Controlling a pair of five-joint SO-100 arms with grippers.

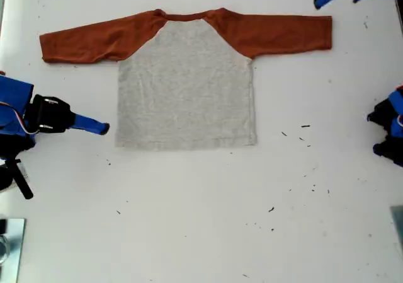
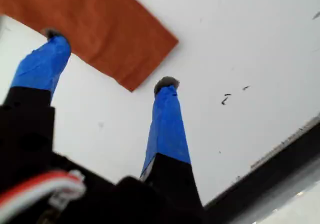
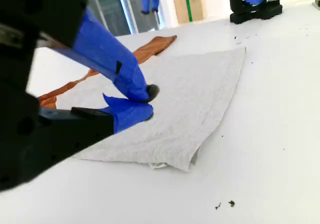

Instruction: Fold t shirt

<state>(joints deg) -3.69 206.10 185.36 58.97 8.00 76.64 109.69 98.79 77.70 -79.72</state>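
My second claw (image 1: 104, 128) hovered at the exterior view's left, its blue-taped tips pressed together on nothing, just beside the lower hem corner of the t shirt (image 1: 186, 84) and not touching it. In the second wrist view that claw (image 3: 147, 102) sat low beside the grey cloth (image 3: 190, 104) near its turned-up corner. The t shirt lay flat on the white table (image 1: 201, 220), grey body plain side up, both rust-orange sleeves spread outward. My first claw (image 1: 318, 2) hung at the exterior view's upper right, just beyond the cuff of the sleeve on that side. In the first wrist view its fingers (image 2: 167, 124) stood spread apart, empty, with the orange cuff (image 2: 100, 29) just ahead of the claw (image 2: 110, 59).
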